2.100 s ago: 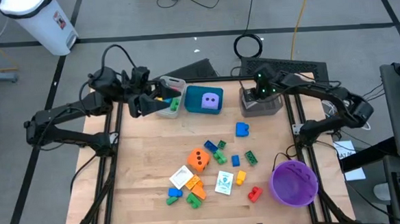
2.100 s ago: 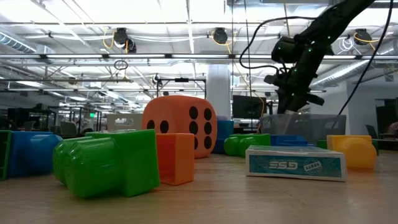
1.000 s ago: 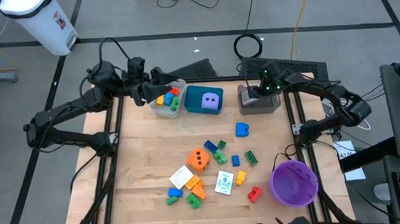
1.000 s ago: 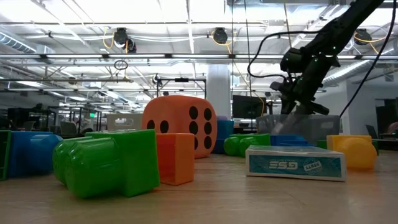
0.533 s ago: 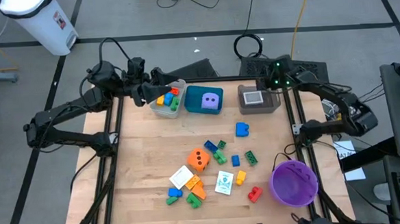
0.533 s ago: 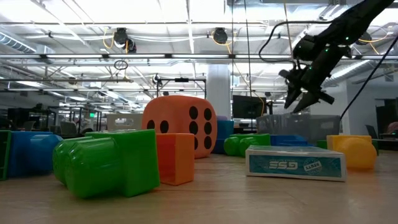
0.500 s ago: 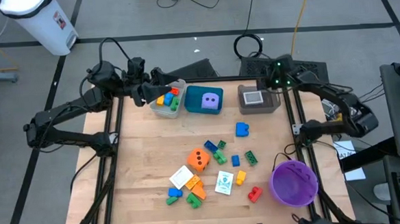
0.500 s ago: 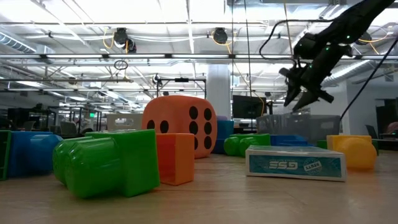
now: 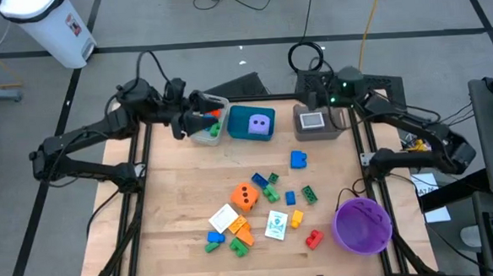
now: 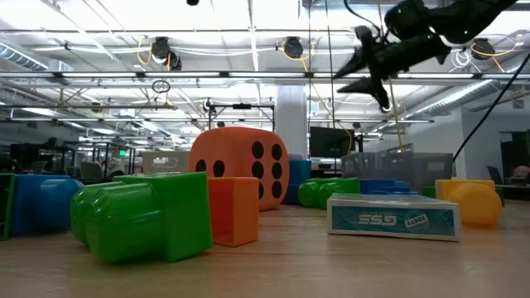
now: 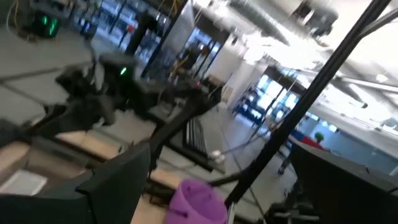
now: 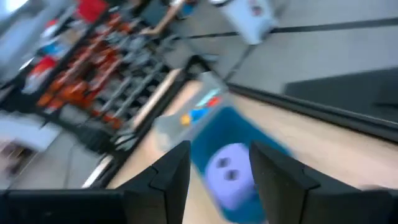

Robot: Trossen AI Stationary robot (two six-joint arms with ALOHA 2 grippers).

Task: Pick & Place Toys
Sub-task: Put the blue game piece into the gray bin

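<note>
The toys lie mid-table: an orange die [image 9: 245, 195], white picture cards [image 9: 276, 225] and several small bricks [image 9: 271, 187]. A purple die [image 9: 261, 124] sits in the teal tray [image 9: 237, 121]. One white card [image 9: 313, 119] lies flat in the grey tray [image 9: 301, 135]. A clear tray [image 9: 215, 133] holds coloured bricks. My right gripper [image 9: 307, 86] hangs open and empty above the grey tray's far edge, pointing about level toward the table's left. My left gripper [image 9: 203, 120] is open and empty over the clear tray.
A round purple bowl [image 9: 363, 225] stands at the near right corner. In the low view, green bricks [image 10: 145, 219] and a card box [image 10: 393, 219] lie close to the camera. Bare wood lies along the table's left side and near edge.
My right gripper has risen out of the grey tray, going toward the table's far edge, and has tipped up from pointing down to about level. The white card stays flat in the grey tray.
</note>
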